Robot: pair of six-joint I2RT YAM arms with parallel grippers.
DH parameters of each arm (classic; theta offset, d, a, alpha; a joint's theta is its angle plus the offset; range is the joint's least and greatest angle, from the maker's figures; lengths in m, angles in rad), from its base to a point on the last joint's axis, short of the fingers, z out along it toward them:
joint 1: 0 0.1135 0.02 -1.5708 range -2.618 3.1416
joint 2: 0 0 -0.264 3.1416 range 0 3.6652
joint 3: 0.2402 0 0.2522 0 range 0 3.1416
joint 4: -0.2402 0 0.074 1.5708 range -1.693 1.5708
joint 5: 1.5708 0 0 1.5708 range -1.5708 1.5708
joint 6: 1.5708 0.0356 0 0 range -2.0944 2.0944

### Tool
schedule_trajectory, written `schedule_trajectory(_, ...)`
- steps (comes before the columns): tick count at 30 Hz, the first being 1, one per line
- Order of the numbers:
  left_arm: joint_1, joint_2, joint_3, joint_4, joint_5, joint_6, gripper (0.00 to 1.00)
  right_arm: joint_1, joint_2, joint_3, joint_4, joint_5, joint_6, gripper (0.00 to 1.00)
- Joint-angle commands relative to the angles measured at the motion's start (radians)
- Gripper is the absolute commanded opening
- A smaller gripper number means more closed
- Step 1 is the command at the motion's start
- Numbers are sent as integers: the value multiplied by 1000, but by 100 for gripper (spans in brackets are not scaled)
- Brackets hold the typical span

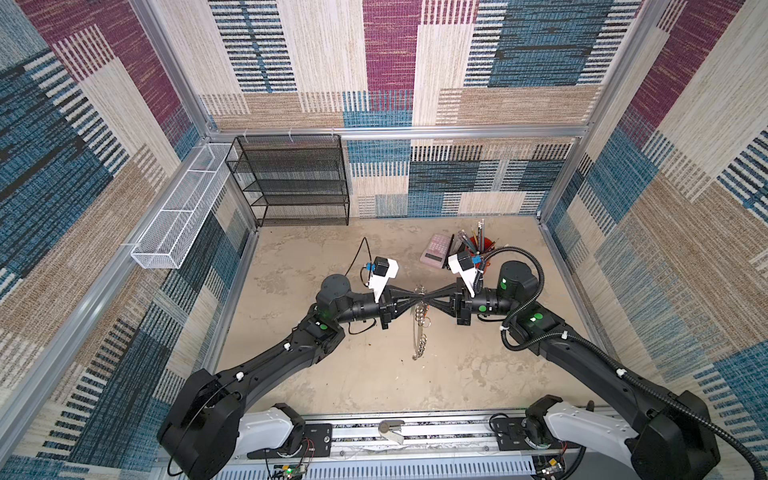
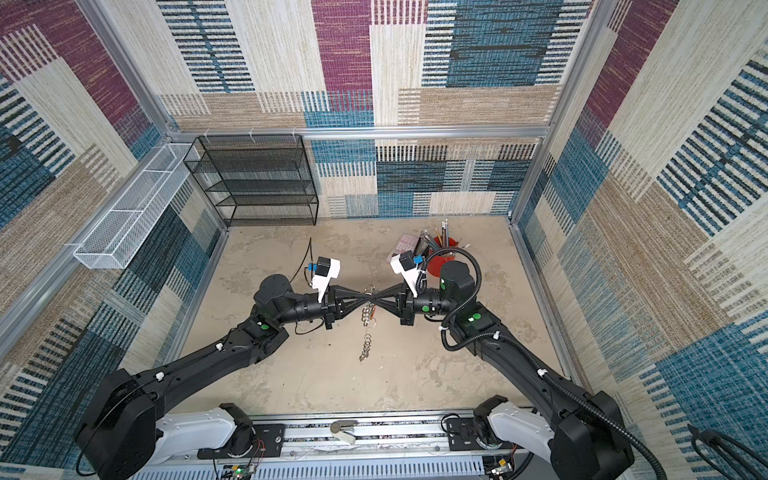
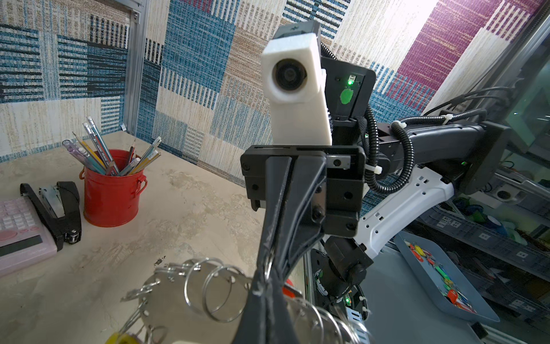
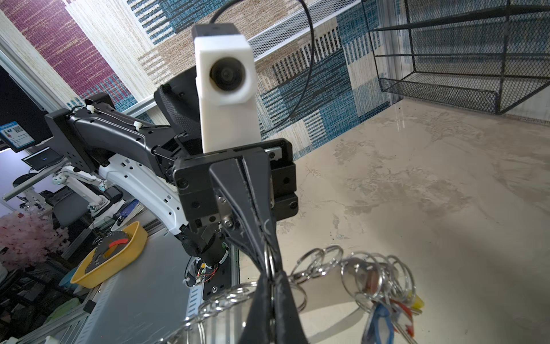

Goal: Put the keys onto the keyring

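My left gripper and right gripper meet centre-scene, both clamped on the hanging keyring; I'd steady one side, avoid twisting

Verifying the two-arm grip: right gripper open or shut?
Shut. Right gripper tips meet with no gap, pinching a ring of the keyring, nose to nose with the left gripper, also shut.

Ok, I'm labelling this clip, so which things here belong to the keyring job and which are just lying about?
Part of the job:
keyring
tagged keys hanging on it
left gripper and right gripper, both shut on its rings

Lying about:
red pencil cup
stapler
pink calculator
black mesh shelf
white wire basket
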Motion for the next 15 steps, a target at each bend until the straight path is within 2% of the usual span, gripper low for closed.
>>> schedule_trajectory(1, -1, -3, -6, 83, 31, -15, 0, 0, -6, -5, 43, 10, 15, 0)
schedule_trajectory(8, 0, -10, 0, 37, 48, -12, 0, 2, -11, -9, 42, 23, 13, 0)
schedule_trajectory(12, 6, -42, 23, -125, 36, 57, 11, 2, -17, -7, 20, 47, 1, 0)
schedule_trajectory(15, 18, -66, 36, -213, 30, 96, 16, 2, -25, -9, 20, 49, -1, 0)
